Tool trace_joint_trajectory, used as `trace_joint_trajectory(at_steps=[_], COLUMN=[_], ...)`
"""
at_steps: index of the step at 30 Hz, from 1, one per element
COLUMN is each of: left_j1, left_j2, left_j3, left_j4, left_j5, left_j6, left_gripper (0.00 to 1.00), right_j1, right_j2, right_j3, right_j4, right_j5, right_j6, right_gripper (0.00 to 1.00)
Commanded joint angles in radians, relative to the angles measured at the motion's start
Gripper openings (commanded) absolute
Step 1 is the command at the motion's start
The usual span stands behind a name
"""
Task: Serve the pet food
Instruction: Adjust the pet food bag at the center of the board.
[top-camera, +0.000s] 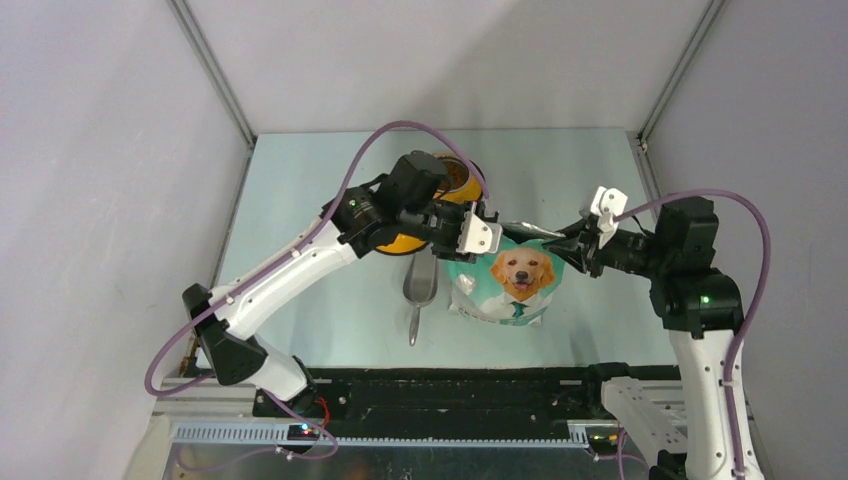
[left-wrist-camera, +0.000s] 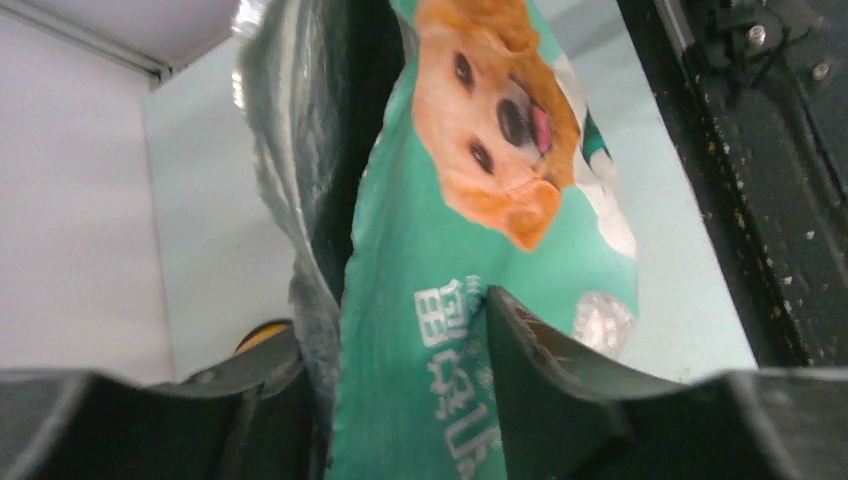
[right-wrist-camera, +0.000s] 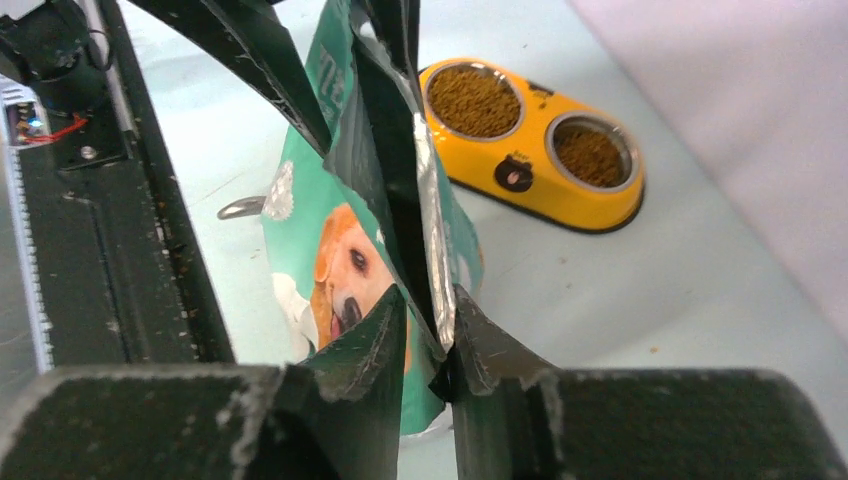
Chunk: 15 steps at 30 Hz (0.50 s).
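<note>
The pet food is brown kibble filling both cups of a yellow double bowl at the back of the table; some of it also shows beside my left arm. The teal-and-white dog bag stands upright mid-table with its mouth parted. My left gripper is at the bag's top left; in its wrist view the left gripper stands open and wide, straddling the bag's rim. My right gripper is at the top right corner; its wrist view shows the right gripper pinched narrowly on the bag's foil-lined edge.
A grey metal scoop lies on the table left of the bag, handle toward me; its handle tip shows past the bag. A black rail runs along the near edge. Grey enclosure walls stand on both sides and behind.
</note>
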Motion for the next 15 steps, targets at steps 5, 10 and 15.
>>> trace_joint_trajectory(at_steps=[5, 10, 15], left_j1=[-0.025, -0.027, -0.026], left_j2=[-0.020, -0.038, -0.028], left_j3=[0.060, 0.069, 0.103], left_j4=[-0.108, -0.120, -0.130], left_j5=[-0.066, -0.091, -0.068], left_j6=[0.118, 0.133, 0.111], left_gripper=[0.03, 0.00, 0.00], right_j1=[-0.002, 0.004, 0.018], right_j2=[-0.022, -0.019, -0.016], right_j3=[0.053, 0.053, 0.053], right_j4=[-0.032, -0.159, -0.216], right_j5=[-0.030, -0.061, -0.090], right_j6=[-0.157, -0.338, -0.438], right_gripper=[0.33, 0.34, 0.35])
